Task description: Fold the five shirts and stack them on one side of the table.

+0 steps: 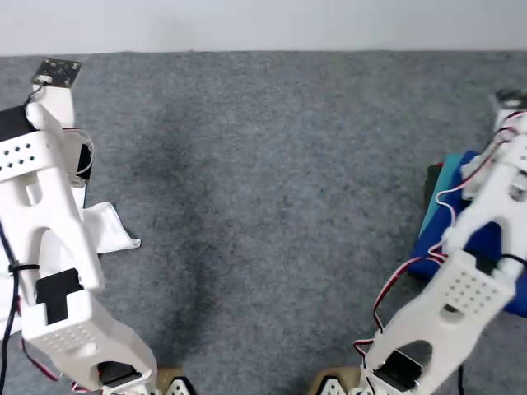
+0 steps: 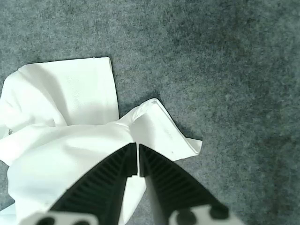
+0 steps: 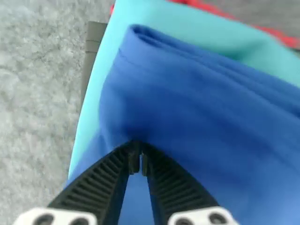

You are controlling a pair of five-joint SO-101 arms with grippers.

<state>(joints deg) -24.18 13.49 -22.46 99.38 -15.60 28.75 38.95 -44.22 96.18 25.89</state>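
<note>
A crumpled white shirt (image 2: 61, 117) lies on the grey carpet at the table's left side, and its corner (image 1: 111, 230) shows beside the left arm (image 1: 49, 239). My left gripper (image 2: 137, 146) is shut, its tips empty above this shirt. At the right edge sits a stack of folded shirts with a blue shirt (image 3: 197, 108) on top, a teal one (image 3: 187, 28) under it and a red one (image 3: 206, 9) lower down. My right gripper (image 3: 136, 157) is shut and empty just over the blue shirt (image 1: 428, 257), with the right arm (image 1: 461, 296) above the stack.
A dark folded layer (image 3: 93, 35) sticks out from under the stack on the side nearer the table's middle. Grey carpet (image 1: 280, 181) covers the wide stretch between the two arms. A pale wall (image 1: 263, 25) runs along the far edge.
</note>
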